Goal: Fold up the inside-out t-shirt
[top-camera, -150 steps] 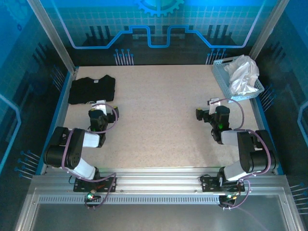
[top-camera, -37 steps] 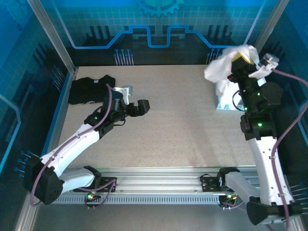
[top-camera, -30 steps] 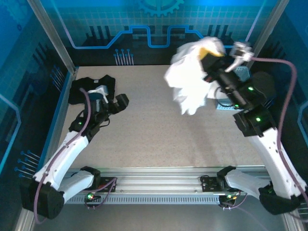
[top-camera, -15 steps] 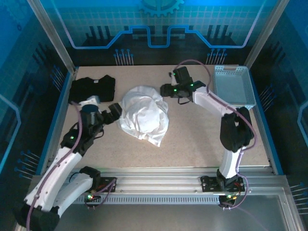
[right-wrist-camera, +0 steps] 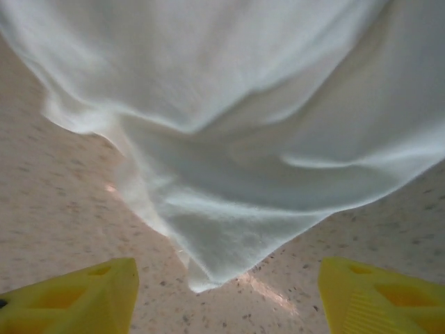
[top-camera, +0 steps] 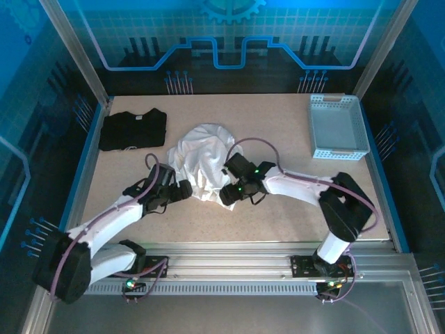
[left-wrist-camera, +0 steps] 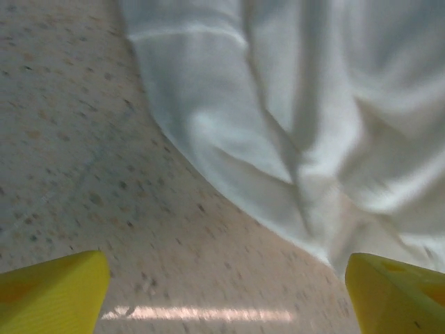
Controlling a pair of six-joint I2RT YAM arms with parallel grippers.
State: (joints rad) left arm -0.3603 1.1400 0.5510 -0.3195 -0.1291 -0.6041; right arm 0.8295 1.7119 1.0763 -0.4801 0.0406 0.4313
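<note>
Top external: the shirt point(top-camera: 201, 161) is out of the basket point(top-camera: 314, 129) now. It lies in a crumpled white heap mid-table, near the black shirt point(top-camera: 132, 129) but apart from it. My right gripper point(top-camera: 228, 195) has let it go. Both arms have dropped low to its near edge, my left gripper point(top-camera: 182, 192) at the left side and the right one at the right. So the fetching is done and the folding has not begun; I judge the heap needs spreading flat first. A pale patch sits at the black shirt's collar, too small to read, and I see no other writing.

Left wrist: my fingers point(left-wrist-camera: 52, 292) stand spread wide with bare table point(left-wrist-camera: 76, 153) between them and nothing pinched. The edge of the shirt point(left-wrist-camera: 313, 104) curves across just ahead and comes close to the right-hand finger.

Right wrist: my fingers point(right-wrist-camera: 76, 296) are again spread and empty. A pointed fold of the shirt point(right-wrist-camera: 243, 125) reaches in between them over the table point(right-wrist-camera: 62, 209). Whether it is a sleeve or a hem corner I cannot tell. No tag or print shows on the cloth here.
</note>
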